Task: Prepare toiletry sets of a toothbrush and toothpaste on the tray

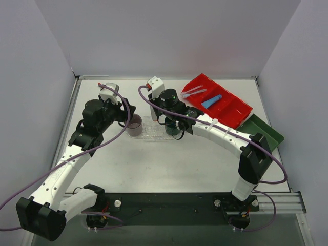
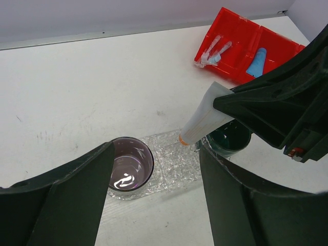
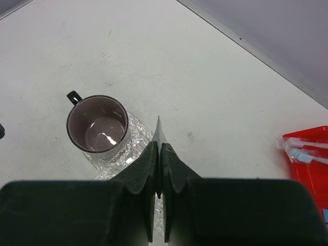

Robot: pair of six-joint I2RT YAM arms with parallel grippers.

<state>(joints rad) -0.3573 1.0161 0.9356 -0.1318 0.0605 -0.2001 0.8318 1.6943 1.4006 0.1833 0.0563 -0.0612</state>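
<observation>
The right pincer (image 3: 158, 149) is clenched on the flat crimped end of a small white wedge-shaped toothpaste tube (image 2: 202, 117). The tube hangs tilted, with its orange-banded cap pointing down over the flat, clear, glittery plastic tray (image 2: 177, 160); whether the cap touches the tray cannot be told. The tray lies mid-way across the white worktop (image 1: 179, 164). A translucent mauve cup (image 2: 130, 163) stands on the tray's left end and a dark green mug (image 2: 228, 139) stands at its right end, just beside the tube's cap. The left pincer (image 2: 156, 160) is released, its dark fingers (image 2: 77, 200) spread wide above the near side of the cup and grasping nothing. Well apart, at the far right, a red compartmented plastic bin (image 2: 241, 36) holds a small blue wedge-shaped tube (image 2: 256, 62) in one compartment and slim pale toothbrushes in clear wrapping (image 2: 214, 51) in the next.
</observation>
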